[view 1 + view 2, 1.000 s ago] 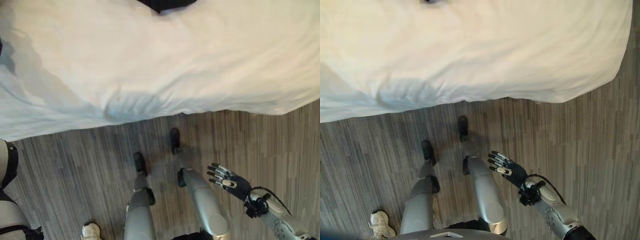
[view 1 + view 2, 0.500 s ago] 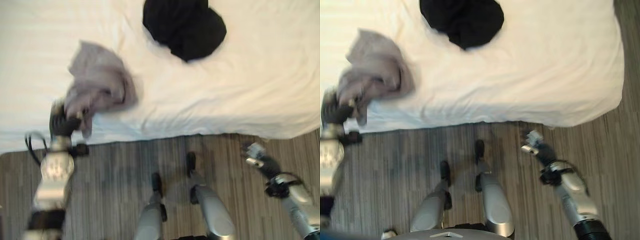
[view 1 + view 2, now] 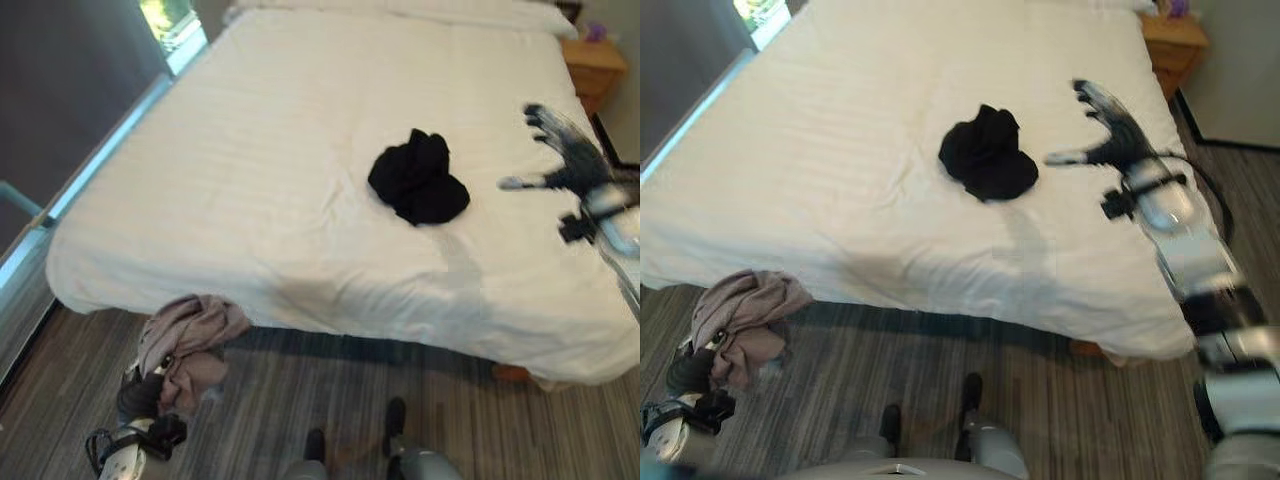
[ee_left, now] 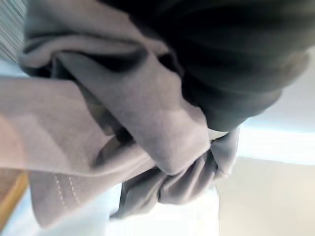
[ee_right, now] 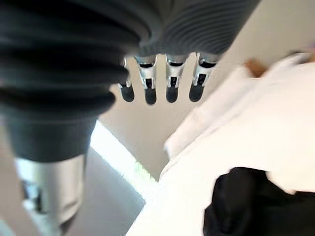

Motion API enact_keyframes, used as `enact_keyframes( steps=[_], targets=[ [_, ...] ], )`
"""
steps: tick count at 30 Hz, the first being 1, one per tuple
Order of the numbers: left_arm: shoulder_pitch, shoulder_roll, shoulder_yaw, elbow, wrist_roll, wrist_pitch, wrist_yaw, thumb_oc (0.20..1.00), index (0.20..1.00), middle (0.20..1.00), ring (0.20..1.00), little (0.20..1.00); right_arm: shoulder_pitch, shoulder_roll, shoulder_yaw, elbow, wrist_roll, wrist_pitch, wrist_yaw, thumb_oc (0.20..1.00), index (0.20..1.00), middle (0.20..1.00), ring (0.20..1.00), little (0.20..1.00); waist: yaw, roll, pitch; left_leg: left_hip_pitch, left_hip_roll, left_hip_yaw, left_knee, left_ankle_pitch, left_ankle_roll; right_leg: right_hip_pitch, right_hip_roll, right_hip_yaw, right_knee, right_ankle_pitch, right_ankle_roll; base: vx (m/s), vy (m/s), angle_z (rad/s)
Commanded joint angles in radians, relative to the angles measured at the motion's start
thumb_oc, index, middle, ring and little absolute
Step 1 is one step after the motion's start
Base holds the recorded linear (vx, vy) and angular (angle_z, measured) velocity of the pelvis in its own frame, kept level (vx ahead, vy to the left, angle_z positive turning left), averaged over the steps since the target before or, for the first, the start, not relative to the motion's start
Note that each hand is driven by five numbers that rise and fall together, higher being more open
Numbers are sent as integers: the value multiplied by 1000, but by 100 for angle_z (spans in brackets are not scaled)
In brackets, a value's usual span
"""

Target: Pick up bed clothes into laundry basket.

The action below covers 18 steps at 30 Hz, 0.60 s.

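Note:
A grey-brown garment (image 3: pixel 190 335) hangs bunched by the bed's near left corner, and my left hand (image 3: pixel 140 396) is shut on its lower part, well above the floor. Up close in the left wrist view, the garment's folds (image 4: pixel 147 113) cover the hand. A black garment (image 3: pixel 418 180) lies crumpled on the white bed sheet (image 3: pixel 250 170), right of the middle. My right hand (image 3: pixel 1110 125) hovers open over the bed just right of the black garment (image 5: pixel 246 201), its fingers (image 5: pixel 150 91) straight and holding nothing.
The bed takes up most of the view, its near edge overhanging the striped wood floor (image 3: pixel 300 400). A wooden nightstand (image 3: pixel 595 65) stands at the far right. A bright window (image 3: pixel 170 20) and a dark wall (image 3: pixel 70 70) run along the bed's left side.
The camera has tilted up, bringing the whole bed into view. My left hand has risen a little from the bed edge with the grey garment. My right hand has risen over the bed.

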Motion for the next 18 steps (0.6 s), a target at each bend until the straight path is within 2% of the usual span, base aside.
enact_keyframes(
  steps=[1, 3, 4, 7, 11, 15, 16, 17, 18],
  targets=[
    [11, 94, 52, -73, -104, -48, 4, 200, 200, 200, 200, 200, -303, 45, 139, 403, -25, 72, -9, 1000, 1000, 1000, 1000, 1000, 58, -4, 8, -31, 11, -50, 5, 35, 17, 108, -90, -11, 19, -92, 99, 0, 0, 0],
    [10, 115, 59, -75, -89, -46, 3, 200, 200, 200, 200, 200, -435, 147, 204, 699, -61, 83, -27, 1000, 1000, 1000, 1000, 1000, 83, 9, 20, -49, 10, -69, 5, 47, 14, 103, -91, -26, 19, -92, 97, -63, -37, 27],
    [1, 128, 53, -73, -86, -48, 4, 200, 200, 200, 200, 200, -460, 156, 209, 777, -81, 82, -40, 1000, 1000, 1000, 1000, 1000, 99, 18, 25, -65, 8, -83, 5, 55, 12, 96, -93, -38, 19, -92, 97, -83, -48, 51],
    [-35, 183, 28, -81, -69, -45, -10, 200, 200, 200, 200, 200, -497, 92, 231, 941, -253, 118, -107, 1000, 1000, 1000, 1000, 1000, 147, 58, 42, -111, -2, -128, 5, 81, 1, 76, -98, -82, 19, -94, 101, -69, -58, 47],
    [-37, 198, 59, -91, -49, -59, 4, 200, 200, 200, 200, 200, -522, 14, 246, 978, -352, 145, -92, 1000, 1000, 1000, 1000, 1000, 197, 108, 65, -160, -7, -167, 5, 110, -14, 55, -99, -122, 19, -111, 102, -46, -54, 50],
    [-30, 184, 53, -87, -44, -62, 3, 200, 200, 200, 200, 200, -582, -54, 305, 983, -401, 154, -95, 1000, 1000, 1000, 1000, 1000, 210, 131, 71, -202, -16, -181, 5, 133, -21, 24, -103, -138, 19, -110, 100, -8, -49, 15],
    [-37, 181, 31, -88, -46, -63, 1, 200, 200, 200, 200, 200, -615, -83, 332, 964, -414, 148, -106, 1000, 1000, 1000, 1000, 1000, 218, 151, 89, -217, -14, -187, 5, 145, -27, 11, -101, -140, 19, -112, 99, -8, -48, 16],
    [-37, 181, 31, -88, -46, -63, 1, 200, 200, 200, 200, 200, -615, -83, 332, 964, -414, 148, -106, 1000, 1000, 1000, 1000, 1000, 218, 151, 89, -217, -14, -187, 5, 145, -27, 11, -101, -140, 19, -112, 99, -19, -72, 6],
    [-48, 179, 12, -94, -42, -68, 1, 200, 200, 200, 200, 200, -631, -99, 351, 949, -412, 139, -102, 1000, 1000, 1000, 1000, 1000, 223, 166, 100, -235, -16, -192, 5, 155, -29, -8, -102, -143, 19, -111, 97, 0, 0, 0]
  ],
)
